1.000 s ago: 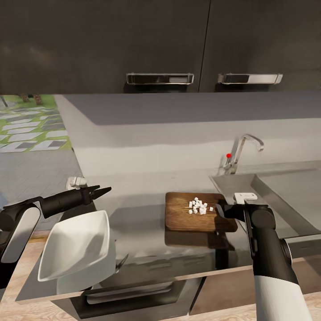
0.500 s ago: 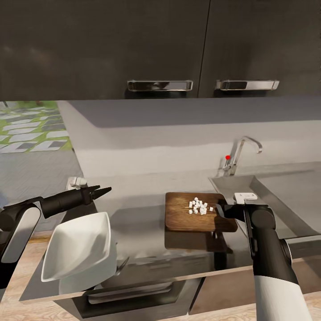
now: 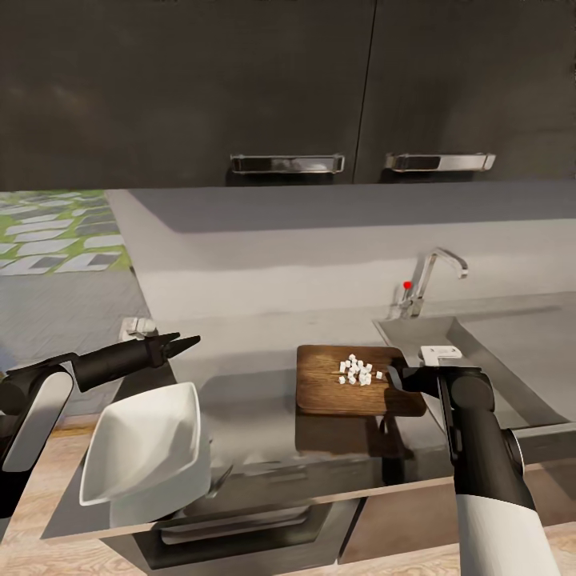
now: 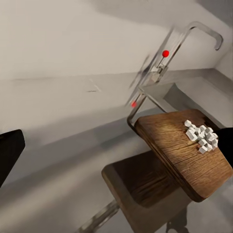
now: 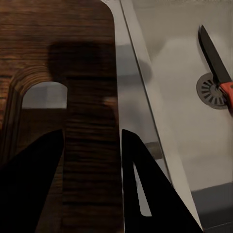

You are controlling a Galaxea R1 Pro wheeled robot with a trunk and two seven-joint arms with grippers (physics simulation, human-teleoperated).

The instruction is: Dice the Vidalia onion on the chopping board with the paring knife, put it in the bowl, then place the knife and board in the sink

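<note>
The dark wooden chopping board [image 3: 336, 392] hangs level above the grey countertop [image 3: 240, 368], casting a shadow below it. My right gripper [image 3: 396, 378] is shut on its right end, beside the slot handle [image 5: 43, 94]. A cluster of white diced onion [image 3: 358, 371] lies near the board's middle and is seen again in the left wrist view [image 4: 201, 137]. The white bowl [image 3: 144, 444] sits at the counter's front left. My left gripper [image 3: 186, 341] hovers open behind the bowl, holding nothing. The red-handled paring knife [image 5: 216, 63] lies in the sink [image 5: 179, 58] by the drain.
The steel sink basin [image 3: 496, 352] with its chrome tap [image 3: 432, 276] lies right of the board. Dark wall cabinets [image 3: 280, 80] hang overhead. A small white object [image 3: 138, 326] sits at the counter's far left. Below the front edge is a dark drawer front [image 3: 232, 520].
The whole picture has slid down a little, so the camera has moved. Both arms, the held board and the onion keep their places; the bowl appears shifted slightly.
</note>
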